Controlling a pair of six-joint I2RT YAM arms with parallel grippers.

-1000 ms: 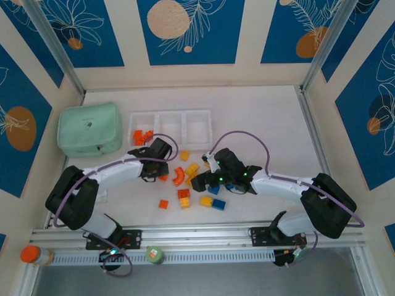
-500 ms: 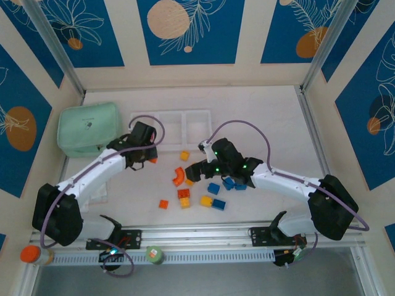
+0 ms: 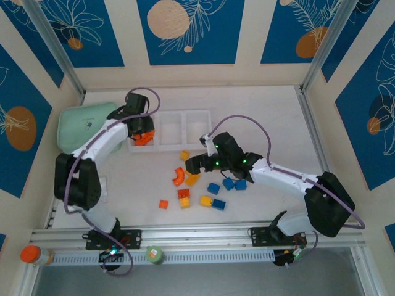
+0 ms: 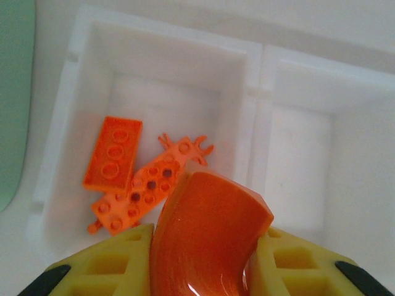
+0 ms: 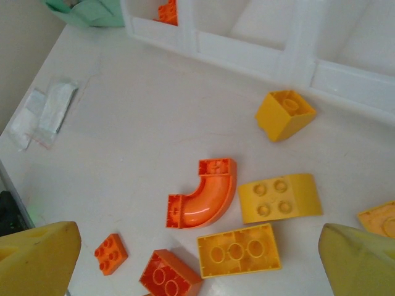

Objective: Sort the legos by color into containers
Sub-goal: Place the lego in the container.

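On the counter (image 5: 123, 123) a curved orange piece (image 5: 203, 200) lies beside yellow bricks (image 5: 281, 197), near the white tray (image 5: 247, 52); the right tool (image 5: 197, 246) has its fingers (image 5: 43, 259) far apart.

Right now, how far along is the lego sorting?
Done: orange plastic pieces lie in the white tray's left compartment. In hand: the left tool grips a curved orange brick above it; the right tool hangs open. Left: yellow bricks, blue bricks and orange ones loose on the table; the other compartments look bare.
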